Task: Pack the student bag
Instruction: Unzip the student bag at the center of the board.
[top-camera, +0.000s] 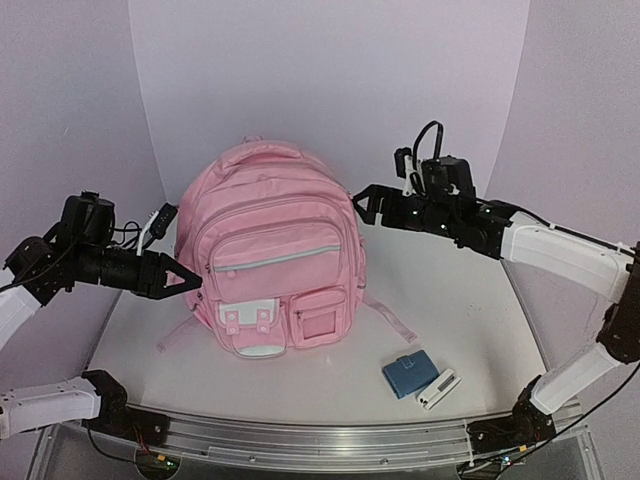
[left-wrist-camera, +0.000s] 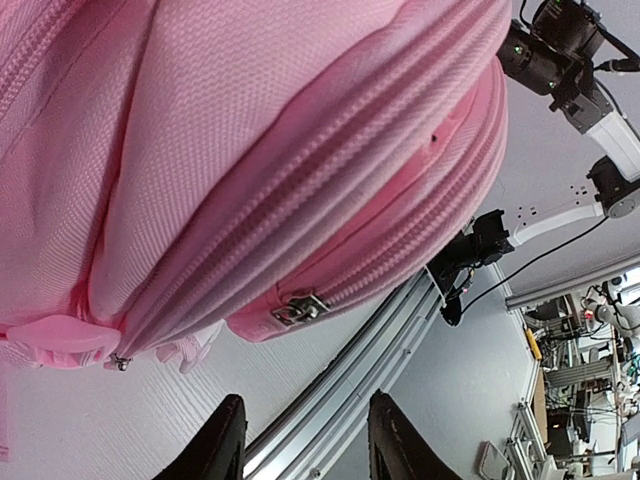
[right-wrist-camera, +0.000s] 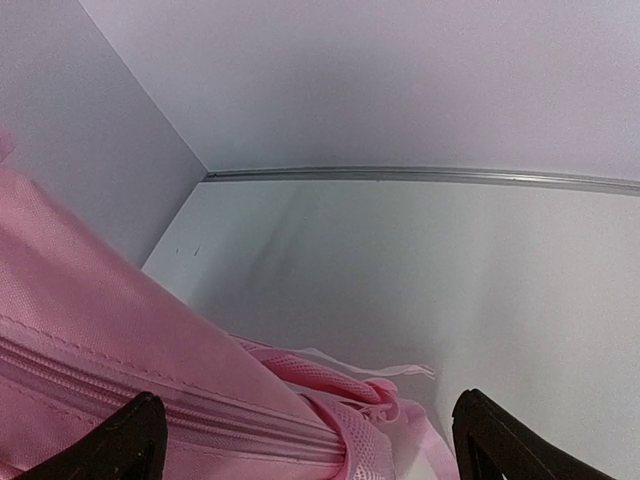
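Student bag (top-camera: 265, 250) upright, zips shut, a gripper on each flank.
Left gripper (top-camera: 192, 282), jaws spread and empty, sits just off the bag's lower side, with a metal zip pull (left-wrist-camera: 298, 308) just ahead of its fingertips. Right gripper (top-camera: 360, 208), likewise spread and empty, hovers by the upper opposite flank. My judgement: right steadies the fabric, left pinches the pull squarely and draws along the track. Blue case (top-camera: 408, 374) lies nearer the right arm's base.

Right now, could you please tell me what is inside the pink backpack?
Nothing inside shows: the student bag stands upright, the zips in view look closed, and the fabric hides any contents.
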